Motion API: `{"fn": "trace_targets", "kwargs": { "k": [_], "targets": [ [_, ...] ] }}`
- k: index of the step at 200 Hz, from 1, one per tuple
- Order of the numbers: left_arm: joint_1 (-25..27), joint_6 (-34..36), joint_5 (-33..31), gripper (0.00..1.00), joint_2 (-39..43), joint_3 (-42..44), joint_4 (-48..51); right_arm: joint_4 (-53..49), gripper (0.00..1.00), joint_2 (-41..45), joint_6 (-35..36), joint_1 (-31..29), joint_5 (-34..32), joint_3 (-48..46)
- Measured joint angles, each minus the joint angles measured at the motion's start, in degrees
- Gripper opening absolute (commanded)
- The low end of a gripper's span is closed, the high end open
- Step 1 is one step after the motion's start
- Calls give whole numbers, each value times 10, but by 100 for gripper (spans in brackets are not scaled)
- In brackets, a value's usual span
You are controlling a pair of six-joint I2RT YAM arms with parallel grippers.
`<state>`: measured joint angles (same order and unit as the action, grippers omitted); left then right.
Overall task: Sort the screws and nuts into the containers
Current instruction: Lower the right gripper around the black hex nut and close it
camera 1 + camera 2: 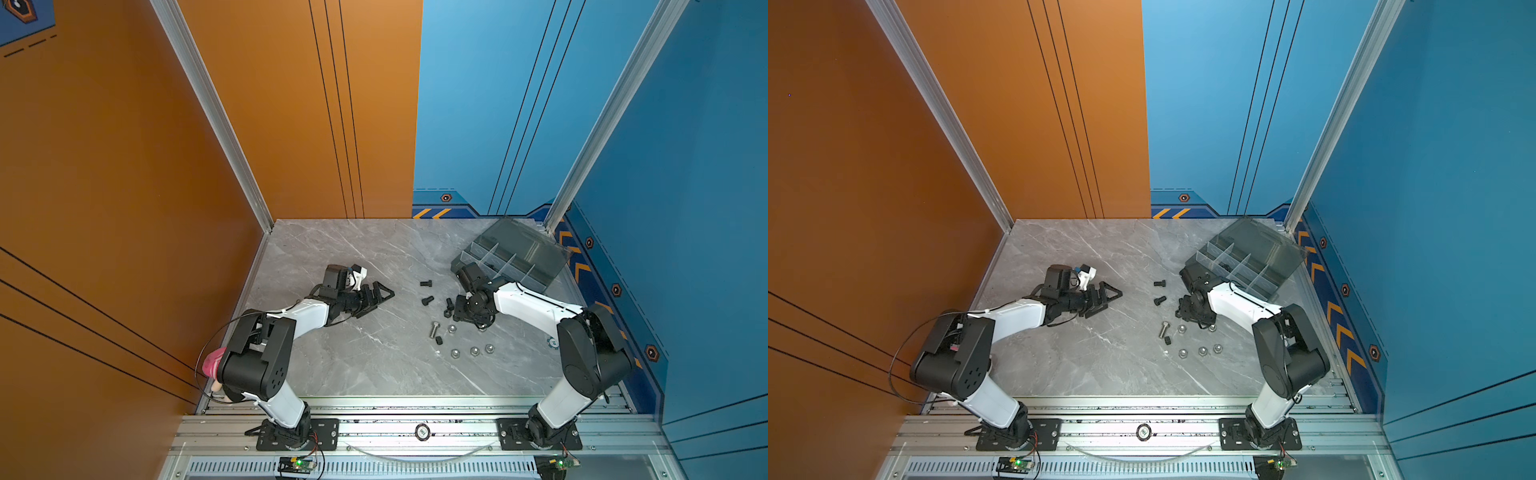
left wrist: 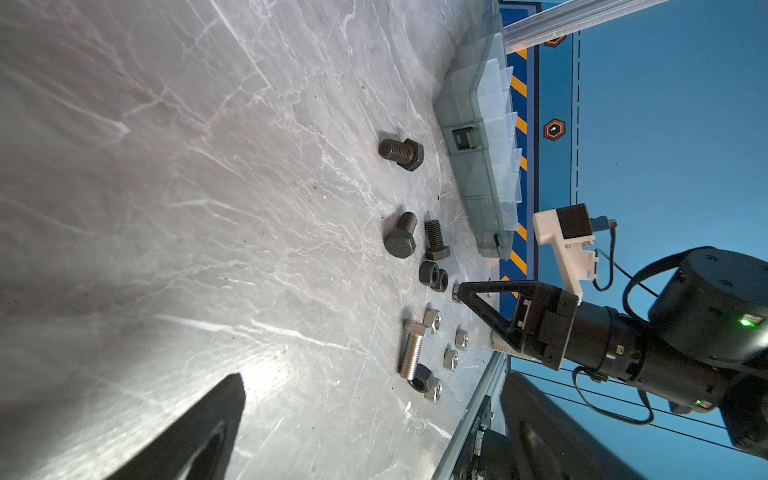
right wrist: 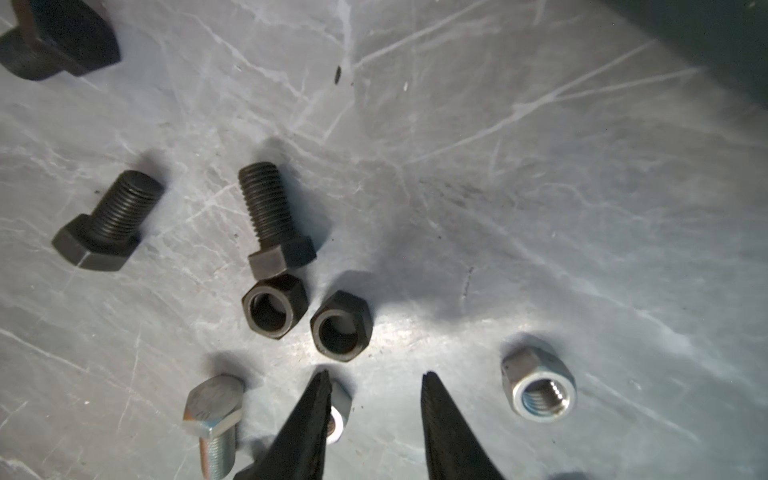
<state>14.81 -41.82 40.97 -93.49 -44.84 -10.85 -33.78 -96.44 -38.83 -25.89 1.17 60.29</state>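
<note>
One marbled bench (image 1: 353, 365) carries everything. All the loose parts lie on it in a scatter just beside the box (image 2: 469, 183), on its latch side. Whether anything already lies in the box's compartments I cannot tell. Its lid stands open, so an arm swinging toward the box could knock the lid or shove the whole box askew.

The left pincer (image 1: 376, 299) hangs open and empty, well apart from the box. The right pincer (image 3: 376, 376) is low over the scatter near the box, its jaws parted with mostly bare bench between them. One of its tips covers the edge of a silver nut (image 3: 343, 405). Closing here would probably catch nothing and flick that nut away.

Three black bolts (image 3: 274, 216) and the silver bolt (image 2: 411, 353) lie on their sides and may roll if nudged. Two black nuts (image 3: 340, 326) sit crowded against one bolt head, so gripping one would likely drag its neighbour.
</note>
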Motion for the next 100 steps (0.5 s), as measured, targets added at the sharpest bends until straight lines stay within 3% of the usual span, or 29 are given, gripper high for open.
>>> {"fn": "trace_targets", "kwargs": {
  "k": [100],
  "targets": [
    [0, 2, 0, 98, 0, 0, 2, 19, 39, -45, 0, 1, 10, 26]
  ]
}}
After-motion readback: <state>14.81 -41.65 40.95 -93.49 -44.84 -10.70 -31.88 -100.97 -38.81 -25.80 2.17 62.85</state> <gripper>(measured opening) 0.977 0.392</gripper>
